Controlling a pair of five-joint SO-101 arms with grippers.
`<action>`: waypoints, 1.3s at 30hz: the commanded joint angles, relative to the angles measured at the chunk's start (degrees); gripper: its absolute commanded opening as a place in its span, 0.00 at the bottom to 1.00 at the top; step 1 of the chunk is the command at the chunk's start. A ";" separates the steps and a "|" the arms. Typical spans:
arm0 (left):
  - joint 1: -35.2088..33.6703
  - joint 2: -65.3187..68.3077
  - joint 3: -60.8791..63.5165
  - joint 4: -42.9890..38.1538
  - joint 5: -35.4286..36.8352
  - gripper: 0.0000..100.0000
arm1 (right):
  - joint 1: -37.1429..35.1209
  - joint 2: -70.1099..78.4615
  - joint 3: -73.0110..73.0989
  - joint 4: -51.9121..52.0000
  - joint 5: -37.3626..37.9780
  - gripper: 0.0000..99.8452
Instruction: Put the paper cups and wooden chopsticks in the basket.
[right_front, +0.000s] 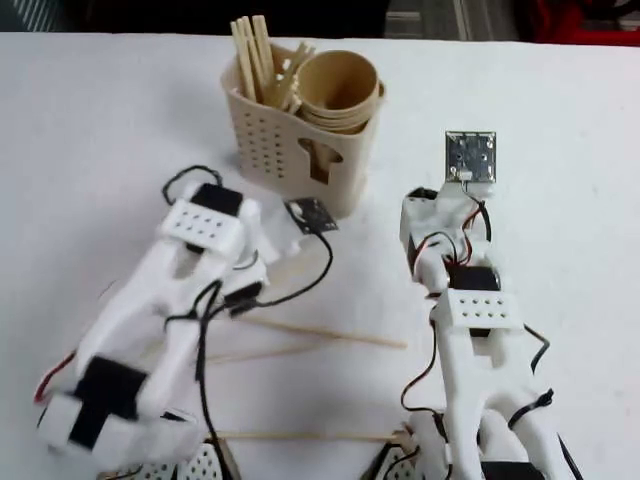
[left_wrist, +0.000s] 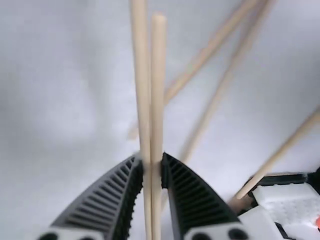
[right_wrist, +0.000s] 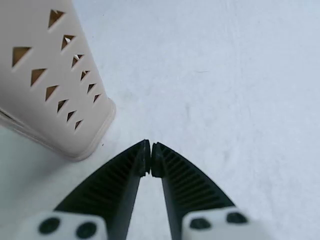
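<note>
The cream perforated basket (right_front: 300, 140) stands at the back middle of the table, with stacked paper cups (right_front: 338, 88) and several wooden chopsticks (right_front: 258, 55) upright inside it. My left gripper (left_wrist: 151, 162) is shut on two chopsticks (left_wrist: 150, 90), held side by side just above the table in front of the basket. Other chopsticks lie loose on the table (right_front: 330, 333) (right_front: 310, 436), and some show past the held pair (left_wrist: 215, 45). My right gripper (right_wrist: 150, 150) is shut with nothing in it, low over the table to the right of the basket (right_wrist: 55, 90).
The white tabletop (right_front: 90, 130) has free room at the left and at the far right. Both arm bases sit at the front edge, the left arm (right_front: 150, 320) and the right arm (right_front: 480, 340), with black cables trailing over the table between them.
</note>
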 joint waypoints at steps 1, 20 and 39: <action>-0.75 -9.80 -1.49 1.05 -0.26 0.02 | 0.66 -1.80 -0.70 -0.92 -0.18 0.02; -1.45 -21.41 -31.12 -11.78 19.60 0.02 | 0.66 -1.80 -0.70 -0.92 -0.18 0.02; -3.03 -12.70 -36.66 -49.41 31.91 0.02 | 1.71 -1.54 -0.53 -2.95 -0.18 0.02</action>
